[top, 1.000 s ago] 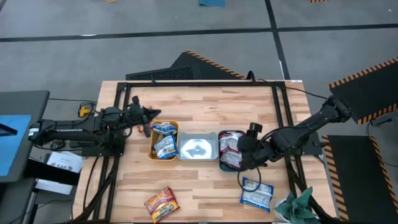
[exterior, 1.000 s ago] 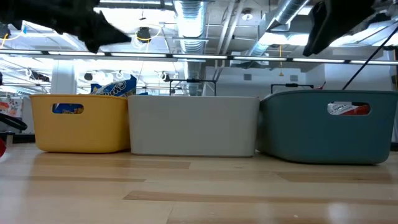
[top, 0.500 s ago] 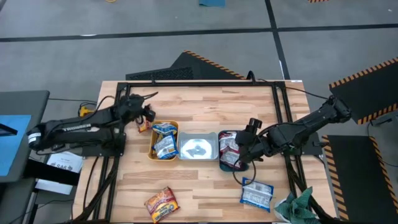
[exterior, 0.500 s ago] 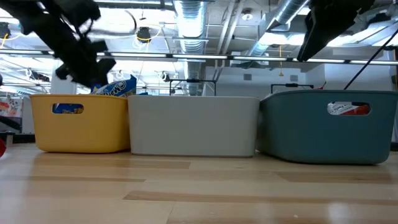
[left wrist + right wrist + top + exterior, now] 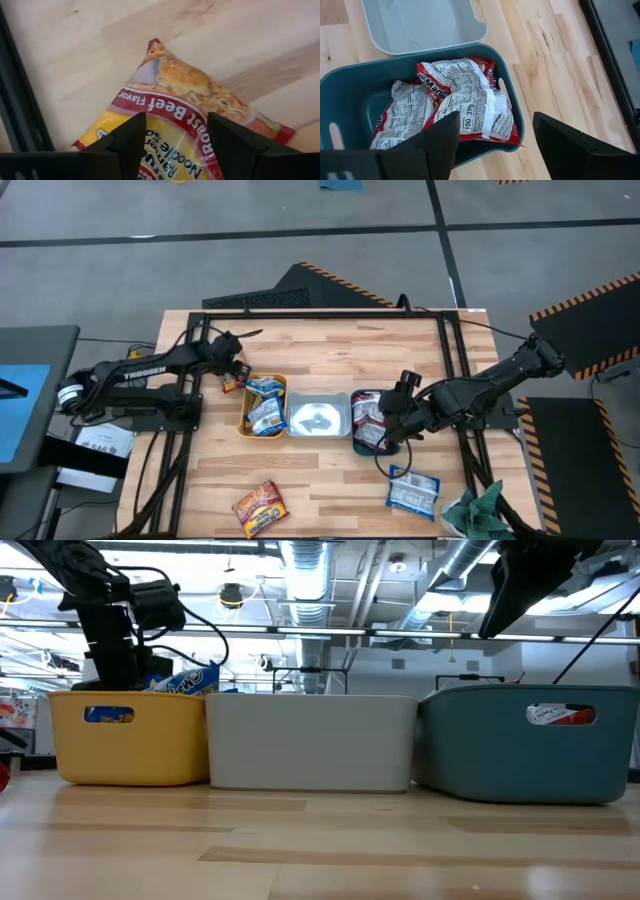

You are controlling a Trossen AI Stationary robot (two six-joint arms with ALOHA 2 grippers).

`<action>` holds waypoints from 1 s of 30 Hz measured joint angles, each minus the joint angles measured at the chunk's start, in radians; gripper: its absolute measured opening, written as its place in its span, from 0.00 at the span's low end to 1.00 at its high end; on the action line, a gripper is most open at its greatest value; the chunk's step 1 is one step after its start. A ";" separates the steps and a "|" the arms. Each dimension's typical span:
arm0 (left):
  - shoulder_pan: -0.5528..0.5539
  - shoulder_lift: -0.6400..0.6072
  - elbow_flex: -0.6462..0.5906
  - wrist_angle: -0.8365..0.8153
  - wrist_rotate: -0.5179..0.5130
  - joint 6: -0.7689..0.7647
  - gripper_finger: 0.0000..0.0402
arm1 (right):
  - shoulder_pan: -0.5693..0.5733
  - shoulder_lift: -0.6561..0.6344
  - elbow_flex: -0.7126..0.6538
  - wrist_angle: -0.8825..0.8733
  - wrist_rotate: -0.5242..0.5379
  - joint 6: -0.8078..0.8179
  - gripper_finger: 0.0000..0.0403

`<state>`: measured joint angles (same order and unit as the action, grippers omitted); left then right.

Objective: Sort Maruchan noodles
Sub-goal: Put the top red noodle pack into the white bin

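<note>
A red-orange Maruchan noodles packet (image 5: 185, 105) lies flat on the table just left of the orange tray (image 5: 246, 412). My left gripper (image 5: 175, 125) hangs open over it, pointing down, with one finger over each side of the packet. The orange tray holds blue-and-white packets (image 5: 265, 402). My right gripper (image 5: 495, 130) stands open above the teal tray (image 5: 350, 95), which holds white-and-red packets (image 5: 465, 107). Another red-orange packet (image 5: 261, 507) and a blue-and-white one (image 5: 413, 491) lie near the table's front edge.
A light-grey tray (image 5: 318, 417) sits between the orange and teal trays. A green cloth (image 5: 480, 515) lies at the front right corner. A black frame (image 5: 320, 315) runs around the table's far and side edges. Bare wood shows in the far half of the table.
My left arm has swung so that its gripper has come down behind the orange tray's left end, tipping to point down at the red-orange packet on the table. My right gripper has shifted slightly toward the far edge over the teal tray.
</note>
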<state>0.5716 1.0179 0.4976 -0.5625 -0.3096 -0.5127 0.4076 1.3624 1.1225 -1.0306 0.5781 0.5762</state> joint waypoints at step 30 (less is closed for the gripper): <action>0.005 0.124 0.041 -0.034 -0.185 0.126 0.01 | 0.004 0.000 0.000 0.009 -0.001 0.019 0.68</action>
<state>0.5762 1.1419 0.5383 -0.5963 -0.4944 -0.3864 0.4118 1.3624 1.1229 -1.0220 0.5774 0.5949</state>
